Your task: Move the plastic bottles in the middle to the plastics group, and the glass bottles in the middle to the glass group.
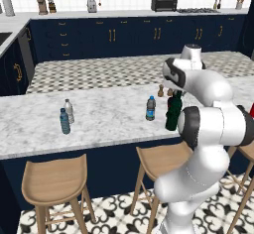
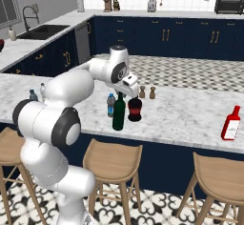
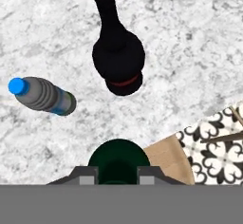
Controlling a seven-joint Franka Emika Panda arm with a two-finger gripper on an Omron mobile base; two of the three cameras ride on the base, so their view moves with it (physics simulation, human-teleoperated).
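While the arm reached over the marble worktop (image 1: 109,114), the claw (image 3: 117,174) sat right above the tall dark green bottle (image 2: 118,113), its fingers (image 3: 86,176) drawn in on either side of the neck, pinching the top of it. In the right base view that green bottle stood upright near the front edge of the worktop, its base on the marble as far as could be told. Just beside it, on the far side, stood the squat black bottle (image 2: 135,109) with the red band, upright too, close but whether they touched could not be told. The small clear bottle with the blue label (image 1: 151,108) stood upright just to the left of the pair, apart from them. Contents of none of the bottles could be made out. Well off to the left stood two small bottles side by side: the white-capped one (image 1: 69,111) and the light-blue one (image 1: 64,121). Behind the middle group were two small brown grinders (image 2: 147,93). Far to the right stood a red bottle (image 2: 231,123) with a white label.
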